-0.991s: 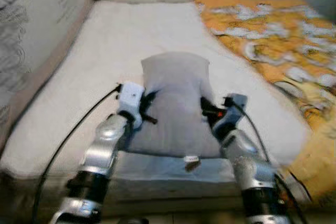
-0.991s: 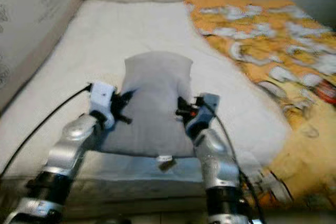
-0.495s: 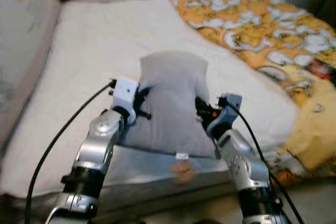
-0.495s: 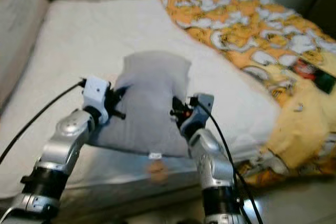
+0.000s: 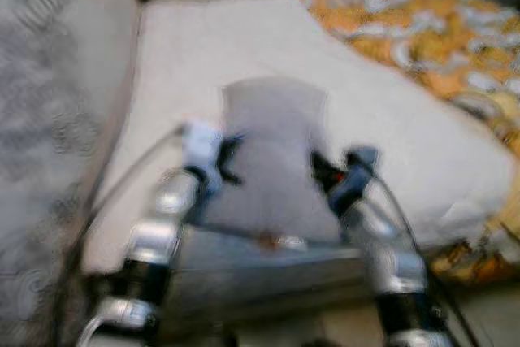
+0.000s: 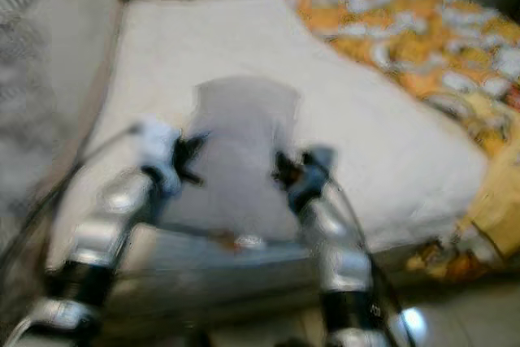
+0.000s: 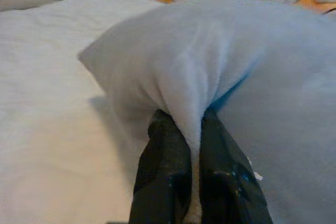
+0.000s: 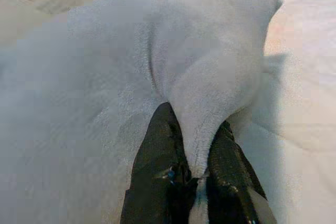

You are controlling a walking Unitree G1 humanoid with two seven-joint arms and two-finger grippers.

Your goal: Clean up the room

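Over the near edge of the white bed (image 5: 244, 46), we hold the grey pillow (image 5: 272, 160) between both arms.
Since half a second ago our view has swung and blurred, the printed wall now wider at left; the pillow sits the same. Soft, fleecy and plump, it bunches where our left gripper (image 7: 191, 145) and right gripper (image 8: 195, 148) each pinch a side fold. An orange patterned blanket (image 5: 422, 30) lies right.
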